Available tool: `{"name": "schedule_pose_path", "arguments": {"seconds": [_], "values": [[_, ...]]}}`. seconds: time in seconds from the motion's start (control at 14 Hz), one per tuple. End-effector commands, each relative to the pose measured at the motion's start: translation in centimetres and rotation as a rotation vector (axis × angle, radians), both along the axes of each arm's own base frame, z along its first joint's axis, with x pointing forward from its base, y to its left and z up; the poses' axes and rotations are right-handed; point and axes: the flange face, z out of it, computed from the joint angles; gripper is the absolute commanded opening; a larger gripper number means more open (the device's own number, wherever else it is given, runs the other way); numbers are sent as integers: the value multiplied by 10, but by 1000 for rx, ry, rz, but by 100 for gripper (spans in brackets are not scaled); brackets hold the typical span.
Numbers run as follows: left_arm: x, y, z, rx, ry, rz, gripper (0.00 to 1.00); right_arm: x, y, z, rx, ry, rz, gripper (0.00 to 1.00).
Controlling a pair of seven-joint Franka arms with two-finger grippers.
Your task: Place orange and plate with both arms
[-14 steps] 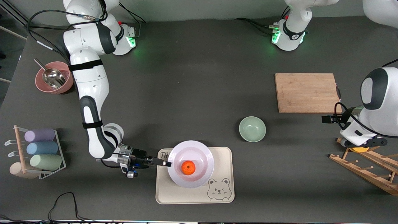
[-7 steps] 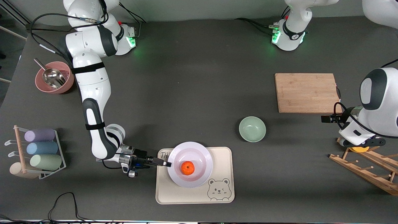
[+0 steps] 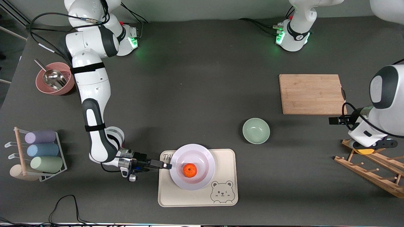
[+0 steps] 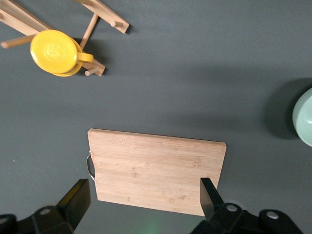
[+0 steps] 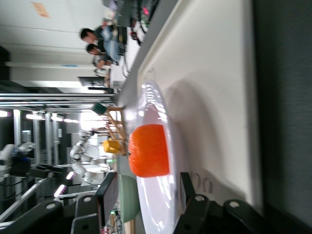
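Observation:
The orange [image 3: 190, 170] lies in the middle of the white plate [image 3: 205, 154], which rests on the beige bear-printed tray [image 3: 227, 157]. My right gripper [image 3: 169, 165] is low at the plate's rim on the side toward the right arm's end. It is open, with one jaw above the rim and one below, a clear gap showing. The right wrist view shows the orange [image 5: 148, 150], the plate [image 5: 173, 141] and my right gripper [image 5: 146, 183]. My left gripper [image 3: 331, 120] is open and empty, up over the table beside the cutting board, and also shows in the left wrist view [image 4: 144, 192].
A pale green bowl [image 3: 256, 130] stands beside the tray's corner. A wooden cutting board [image 3: 311, 94] lies toward the left arm's end, with a wooden rack [image 3: 372, 171] and a yellow cup [image 4: 56, 51]. A pink bowl with a scoop [image 3: 55, 82] and a cup rack [image 3: 41, 150] stand at the right arm's end.
The plate with the orange has shifted slightly toward the right arm's end and settled on the tray. The right gripper drew back a little with it. The left arm shifted slightly outward.

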Motion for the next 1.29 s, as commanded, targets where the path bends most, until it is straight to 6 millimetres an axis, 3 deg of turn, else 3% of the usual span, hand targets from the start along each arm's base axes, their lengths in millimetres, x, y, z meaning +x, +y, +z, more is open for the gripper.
{"name": "schedule_pose_path", "arguments": {"seconds": [0.0,0.21,0.29,0.36,0.5,0.64,0.86,1.21], "values": [[-29,-9,52,-25,-37,-16,100,8,-18,31,-88,51,37,60],[-79,-26,93,-45,-94,-2,100,11,-43,77,-235,77,108,75],[-97,-26,104,-42,-104,11,100,7,-51,95,-277,68,150,92],[-118,-26,115,-43,-117,8,100,3,-64,111,-314,68,185,100],[-155,-24,131,-58,-157,11,100,-9,-87,146,-390,65,264,100],[-158,-11,139,-58,-173,39,100,-24,-114,185,-467,72,324,100],[-152,3,140,-48,-180,75,100,-48,-153,269,-665,48,412,100],[-138,5,152,-55,-190,70,100,-114,-166,412,-969,268,337,100]]}}
